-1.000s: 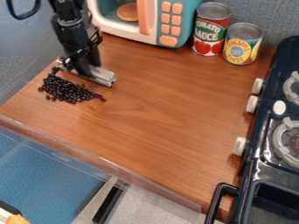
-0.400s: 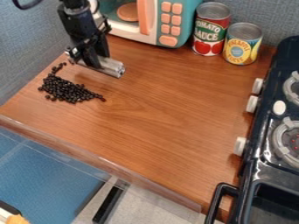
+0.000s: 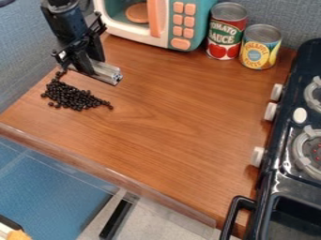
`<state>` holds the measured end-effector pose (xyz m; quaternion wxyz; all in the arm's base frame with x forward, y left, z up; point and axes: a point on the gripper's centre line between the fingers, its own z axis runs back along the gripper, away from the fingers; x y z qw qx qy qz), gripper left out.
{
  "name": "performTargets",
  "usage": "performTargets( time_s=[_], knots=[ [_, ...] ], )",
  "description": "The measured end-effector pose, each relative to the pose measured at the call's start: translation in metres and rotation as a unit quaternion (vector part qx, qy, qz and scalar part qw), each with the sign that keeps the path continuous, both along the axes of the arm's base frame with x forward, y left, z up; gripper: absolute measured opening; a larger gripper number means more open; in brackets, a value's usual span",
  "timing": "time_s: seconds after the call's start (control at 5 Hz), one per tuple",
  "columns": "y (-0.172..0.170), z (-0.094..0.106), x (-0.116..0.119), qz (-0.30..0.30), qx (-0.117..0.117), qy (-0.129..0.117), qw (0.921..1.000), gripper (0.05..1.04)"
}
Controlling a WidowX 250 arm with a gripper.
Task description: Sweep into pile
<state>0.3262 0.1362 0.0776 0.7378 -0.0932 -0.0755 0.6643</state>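
My black gripper (image 3: 87, 67) hangs at the upper left of the wooden counter, shut on a silvery metal bar (image 3: 107, 72) that points down to the right. Just in front of the bar lie the small black beans (image 3: 70, 96), bunched in a dense patch. A thin trail of them runs up to the patch's upper left, close to the gripper, and a few stick out at its right end. The bar's lower edge is close above the patch; whether it touches the counter I cannot tell.
A teal and white toy microwave (image 3: 164, 23) stands at the back. Beside it are a red tomato can (image 3: 226, 32) and a yellow can (image 3: 259, 48). A dark toy stove (image 3: 285, 183) lines the right side. The counter's front edge (image 3: 106, 172) slants across the lower left.
The gripper with the bar first shifted right and slightly up, then came back left. Near the trail's top, some beans are hidden by the gripper and bar; the main patch looks the same.
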Motion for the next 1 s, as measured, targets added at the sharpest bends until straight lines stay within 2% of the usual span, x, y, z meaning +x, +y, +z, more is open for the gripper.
performTargets(
  time_s=[0.4,1.0],
  knots=[
    [-0.002,-0.016,-0.033,-0.009,-0.002,0.048,0.9988,0.347],
    [0.009,-0.035,-0.056,-0.016,0.037,0.093,0.9948,0.347]
  ],
)
